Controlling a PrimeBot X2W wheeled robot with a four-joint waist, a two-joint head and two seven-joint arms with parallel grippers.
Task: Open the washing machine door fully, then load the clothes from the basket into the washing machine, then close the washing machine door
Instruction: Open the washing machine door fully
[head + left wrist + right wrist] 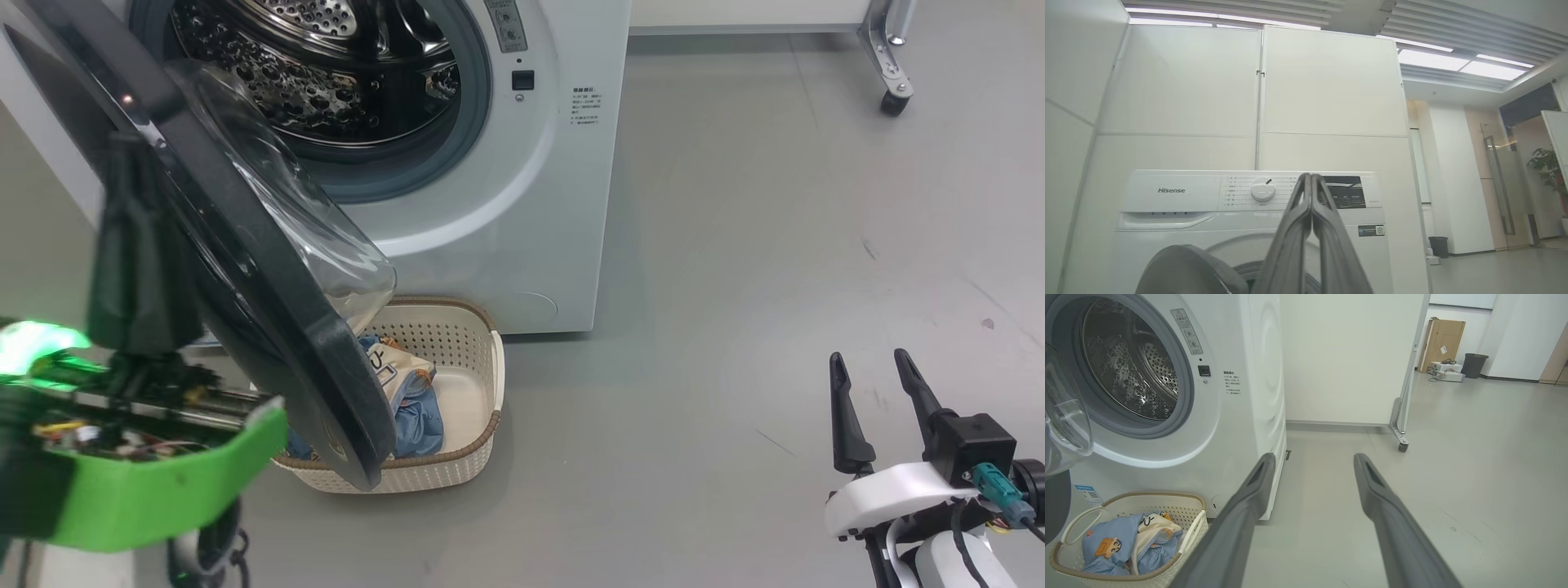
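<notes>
Washing machine door (pixel 269 269) stands open, black rim & glass bowl hanging over the basket (pixel 457 327) in head view. The basket sits on the floor (pixel 735 327) just in front of the washing machine (pixel 522 204), clothes (pixel 412 400) inside it. Left gripper (pixel 1311 176) – fingers pressed together, nothing between, by the door's outer side; contact w/ door can't tell. Right gripper (pixel 868 356) – jaws wide, empty, low at right, well apart from basket.
</notes>
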